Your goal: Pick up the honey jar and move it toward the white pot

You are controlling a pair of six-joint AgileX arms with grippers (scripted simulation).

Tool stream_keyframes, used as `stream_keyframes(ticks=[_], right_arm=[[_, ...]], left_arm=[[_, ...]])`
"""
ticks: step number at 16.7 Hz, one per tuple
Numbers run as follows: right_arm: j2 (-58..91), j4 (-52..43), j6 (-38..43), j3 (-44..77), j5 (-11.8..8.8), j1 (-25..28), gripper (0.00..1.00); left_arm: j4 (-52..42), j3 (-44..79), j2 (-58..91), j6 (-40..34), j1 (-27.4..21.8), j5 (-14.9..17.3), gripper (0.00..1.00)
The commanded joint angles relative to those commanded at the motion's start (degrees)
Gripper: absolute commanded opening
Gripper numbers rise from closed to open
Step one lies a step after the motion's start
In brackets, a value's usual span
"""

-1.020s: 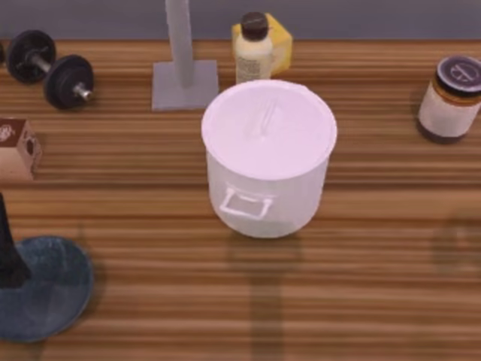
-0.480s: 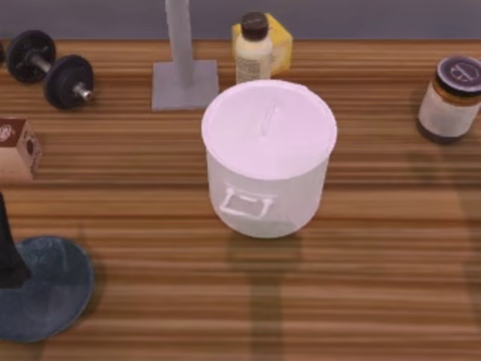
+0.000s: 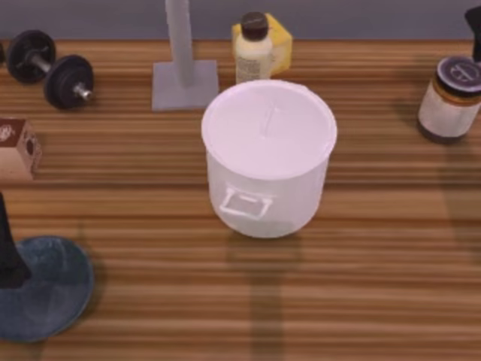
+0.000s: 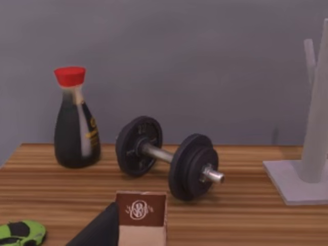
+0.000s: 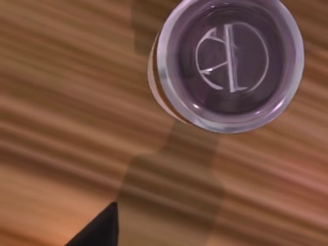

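Right arm above the honey jar; jar untouched on the table.

The honey jar (image 3: pixel 453 98) stands upright at the table's (image 3: pixel 150 195) far right, well apart from the white pot (image 3: pixel 268 154) at centre. The right gripper (image 3: pixel 476 39) shows only as a dark sliver at the top view's right edge, just beyond the jar; whether its fingers are apart or together cannot be told, and nothing is seen in its grasp. Its wrist camera looks straight down on the jar's lid (image 5: pixel 229 64). The left arm (image 3: pixel 7 252) sits parked at the near left.

Dumbbell (image 4: pixel 169 163) beside soy sauce bottle (image 4: pixel 76 120)
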Motion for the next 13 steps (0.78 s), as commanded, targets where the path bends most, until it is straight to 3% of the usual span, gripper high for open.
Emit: stream_keyframes(ticks=[7, 13], right_arm=[[24.52, -9.45, -4.67, 26.63, -1.46, 0.57, 1.0], [28.54, -10.87, -5.46, 31.05, -1.73, 0.68, 1.0]], left_arm=[[0.0, 0.0, 0.0, 0.0, 0.0, 0.0, 1.0], [0.0, 0.0, 0.0, 0.0, 0.0, 0.0, 1.0]])
